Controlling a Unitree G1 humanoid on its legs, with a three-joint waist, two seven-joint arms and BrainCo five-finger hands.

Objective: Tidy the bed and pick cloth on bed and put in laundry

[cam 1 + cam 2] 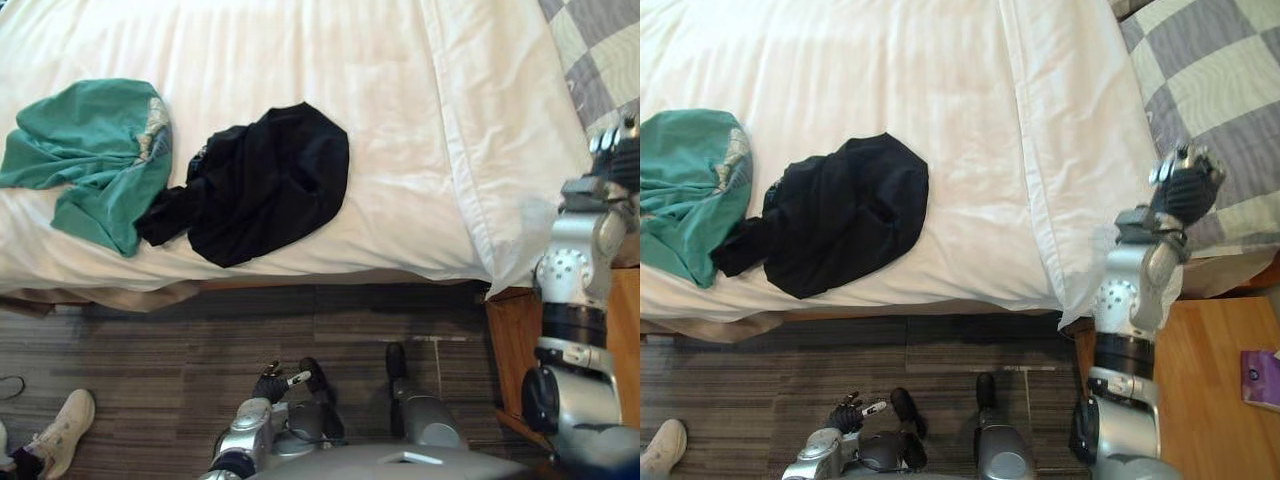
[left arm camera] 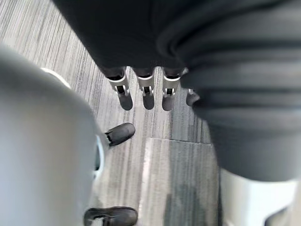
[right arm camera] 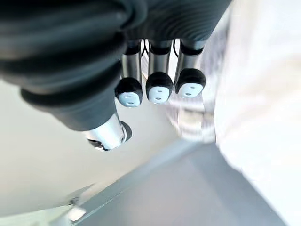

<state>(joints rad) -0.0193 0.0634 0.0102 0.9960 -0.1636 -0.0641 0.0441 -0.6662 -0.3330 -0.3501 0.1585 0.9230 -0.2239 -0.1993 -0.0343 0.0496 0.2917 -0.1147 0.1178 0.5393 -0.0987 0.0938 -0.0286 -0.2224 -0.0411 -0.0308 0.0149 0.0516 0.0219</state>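
Two cloths are to be collected from the bed point(image 1: 300, 60): a green cloth point(image 1: 95, 150) lies crumpled by the bed's near edge towards its left side, and a black cloth point(image 1: 265, 180) is bunched just beside it, one dark trailing end touching the green one close to that same edge. Both are judged to be light, limp and easily dragged, so little grip force should be needed. A raised fold near the middle of each heap is thought the best place to pinch, since a hold on a loose end would let the rest hang and catch on the sheet. The left hand point(image 1: 272, 385) is held low over the floor, well apart from the bed, and its fingers point(image 2: 148, 92) are seen straight and apart, holding nothing. The right hand point(image 1: 1188, 190) is raised at the bed's right edge, against a checked pillow point(image 1: 1210, 80), and its fingers point(image 3: 159, 92) appear curled inward on nothing. The green cloth is cut off at the left border of the right eye view, so its full spread is not given there. What lies under either heap is hidden. Where the laundry is to go cannot be told. A person's shoe point(image 1: 62, 430) is partly seen on the floor.
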